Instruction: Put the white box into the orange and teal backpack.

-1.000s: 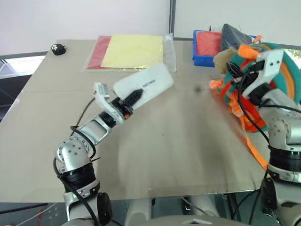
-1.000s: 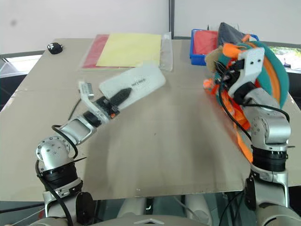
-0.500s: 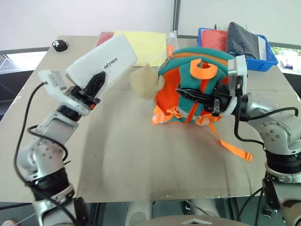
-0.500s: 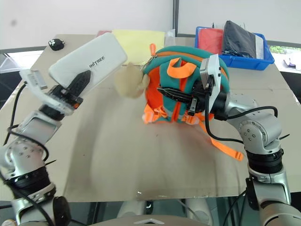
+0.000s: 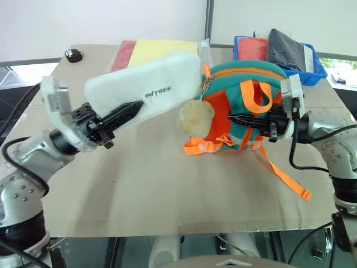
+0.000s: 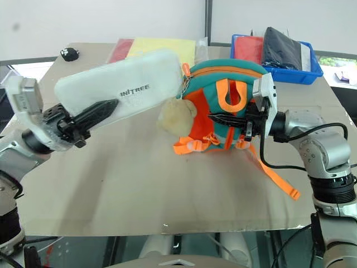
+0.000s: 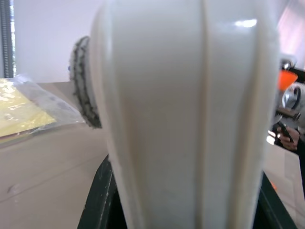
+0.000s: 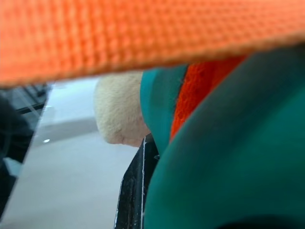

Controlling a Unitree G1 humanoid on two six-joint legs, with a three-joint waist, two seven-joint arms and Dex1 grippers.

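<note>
The white box, a flat case with dark lettering, is held off the table and tilted, with my left gripper shut on its near end. Its far end reaches the top left edge of the orange and teal backpack, by the zipper. The backpack stands upright mid-table, its beige fuzzy charm hanging at its left side. My right gripper reaches in from the right and is shut on the backpack's front, among the orange straps. In the left wrist view the box sits between the dark fingers.
At the back right stands a blue tray with red and black items. A clear sleeve with yellow and red sheets lies at the back, partly behind the box. A small black object sits at the far left corner. An orange strap trails toward the front right.
My right gripper has brought the backpack from the right edge to mid-table. The left gripper has raised and turned the box, so its far end now meets the backpack's top.
</note>
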